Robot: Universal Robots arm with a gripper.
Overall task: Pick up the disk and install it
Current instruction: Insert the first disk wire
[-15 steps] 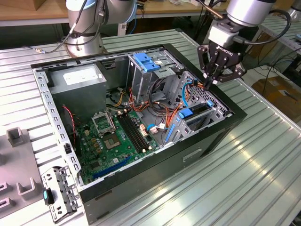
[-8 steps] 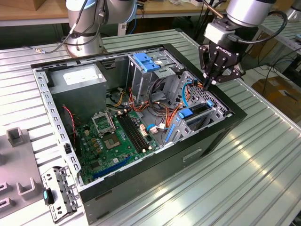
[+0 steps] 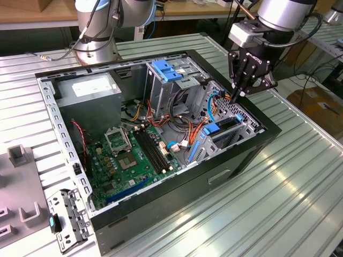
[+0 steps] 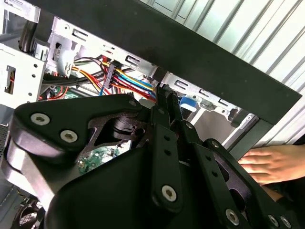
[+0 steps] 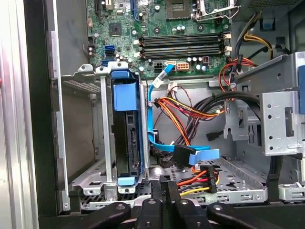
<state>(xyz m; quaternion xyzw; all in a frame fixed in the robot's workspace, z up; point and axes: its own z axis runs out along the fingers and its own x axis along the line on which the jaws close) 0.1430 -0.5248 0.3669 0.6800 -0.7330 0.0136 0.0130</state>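
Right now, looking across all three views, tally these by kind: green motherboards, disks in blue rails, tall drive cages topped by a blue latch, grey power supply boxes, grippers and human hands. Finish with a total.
green motherboard: 1
disk in blue rails: 1
tall drive cage: 1
power supply box: 1
gripper: 1
hand: 1
Total: 6

So the disk (image 5: 127, 143) is standing on edge, slotted into the metal drive bay (image 5: 106, 143) of the open computer case (image 3: 177, 187). It has a dark body with bright blue carrier rails capping both ends, and it looks fully seated.
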